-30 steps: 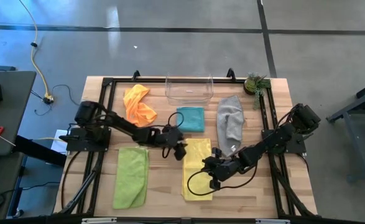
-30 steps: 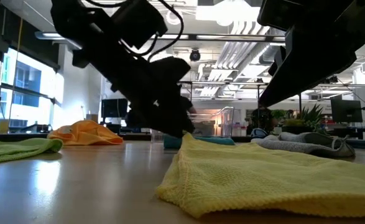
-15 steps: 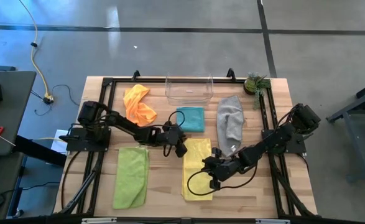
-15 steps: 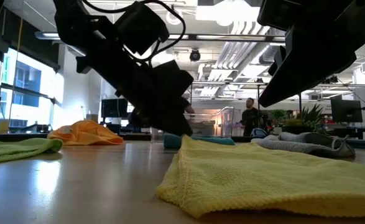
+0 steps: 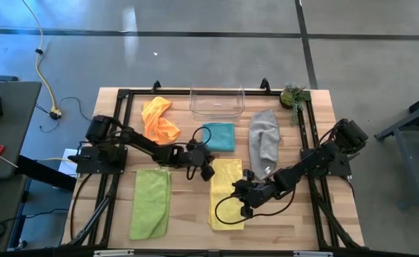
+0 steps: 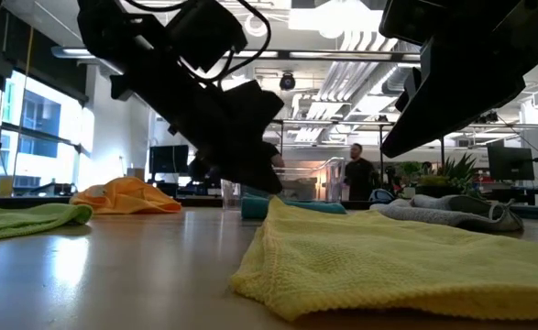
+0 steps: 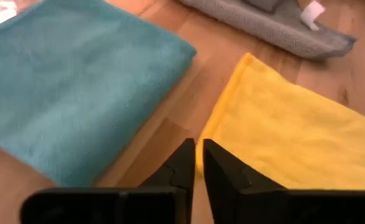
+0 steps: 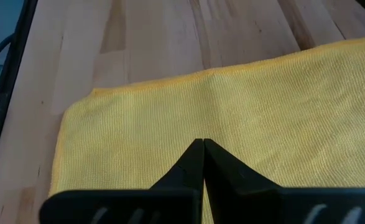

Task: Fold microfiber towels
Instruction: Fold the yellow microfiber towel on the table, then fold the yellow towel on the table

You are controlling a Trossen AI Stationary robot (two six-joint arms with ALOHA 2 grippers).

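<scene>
A yellow towel [image 5: 227, 194] lies flat at the table's middle front, also seen in the low view [image 6: 388, 261]. My left gripper [image 7: 199, 154] is at its left edge near the far corner [image 5: 208, 171], nearly shut just above that edge. My right gripper [image 8: 202, 144] is shut, its tips above the towel's right part [image 5: 242, 202]. The lime green towel [image 5: 150, 203] lies at the front left. The orange towel [image 5: 159, 121], the teal towel [image 5: 220, 136] and the grey towel [image 5: 264, 141] lie along the back. My left gripper holds its two fingers nearly shut just above the yellow towel's left edge [image 7: 202, 134], slanting down from the table's left. The edge stays low at the table; one layer or several, I cannot tell. My right gripper holds its shut fingertips [image 8: 194, 155] just above the towel's top face [image 8: 201, 118], slanting down from the right. Whether cloth is caught between them does not show.
A clear plastic bin [image 5: 216, 103] stands at the back middle and a small plant [image 5: 293, 95] at the back right corner. A black frame [image 5: 123, 96] runs round the table. Bare wood [image 5: 188, 214] shows between the lime and yellow towels. A person [image 6: 354, 174] stands in the room behind.
My left gripper has nearly shut its fingers just above the yellow towel's left edge, staying where it was. The towel lies as before. A person has walked across the room behind.
</scene>
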